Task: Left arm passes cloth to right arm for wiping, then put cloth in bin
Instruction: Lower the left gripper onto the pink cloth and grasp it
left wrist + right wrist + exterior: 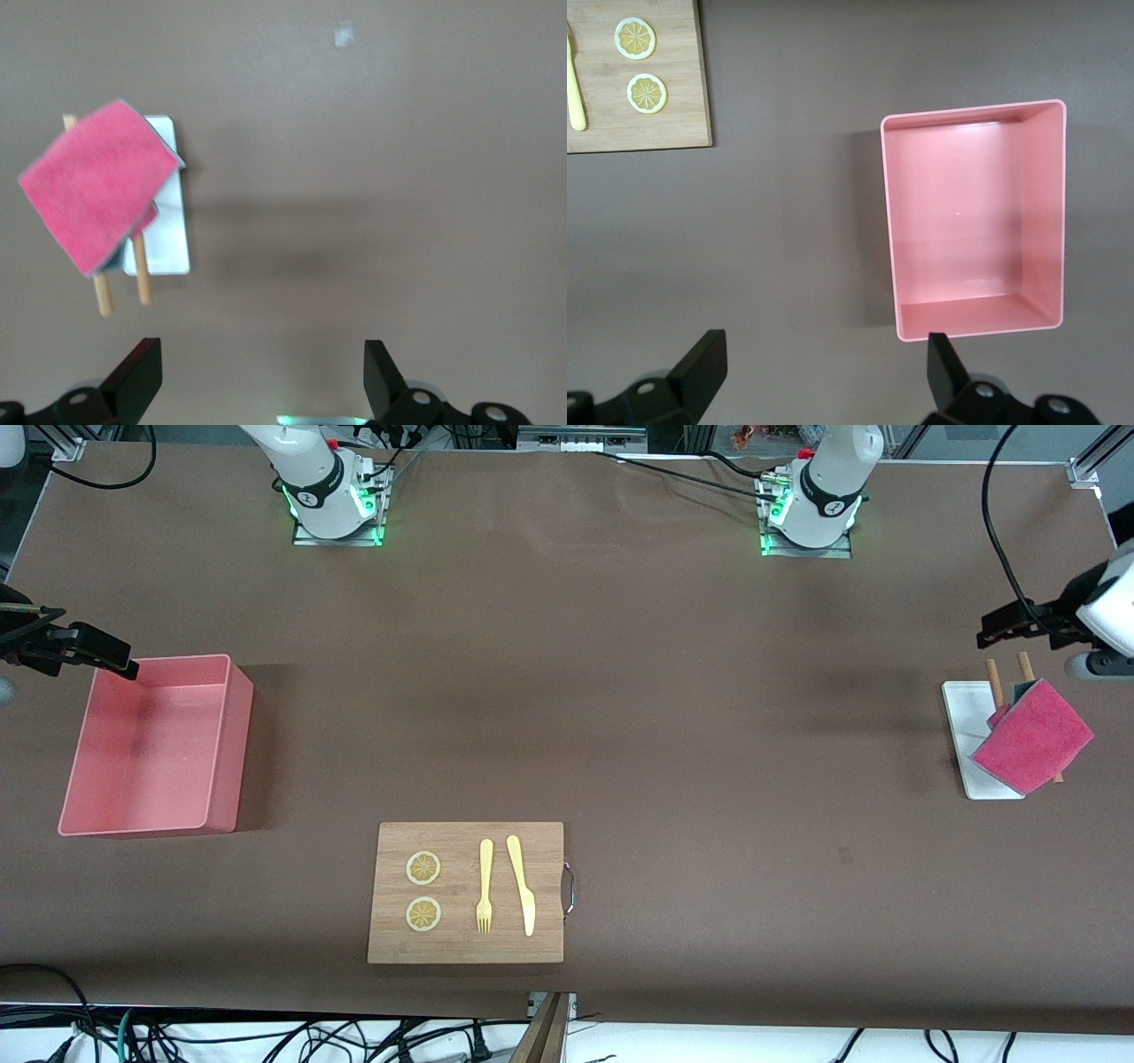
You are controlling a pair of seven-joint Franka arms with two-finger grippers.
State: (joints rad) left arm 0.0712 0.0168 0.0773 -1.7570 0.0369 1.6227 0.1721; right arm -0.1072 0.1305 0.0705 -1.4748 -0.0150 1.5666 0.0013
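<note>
Wooden board (pixel 466 893) with cutlery, bin (pixel 152 747), cloth (pixel 1033 737), no legible writing

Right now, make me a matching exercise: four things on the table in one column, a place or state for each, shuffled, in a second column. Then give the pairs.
1. cloth
2. bin
3. fork
4. left tool

A. open, over bare table beside the tray
B. on the board, beside the knife
C. draped over two wooden sticks on the tray
D. empty, at the right arm's end

Pairs: 1-C, 2-D, 3-B, 4-A
</note>
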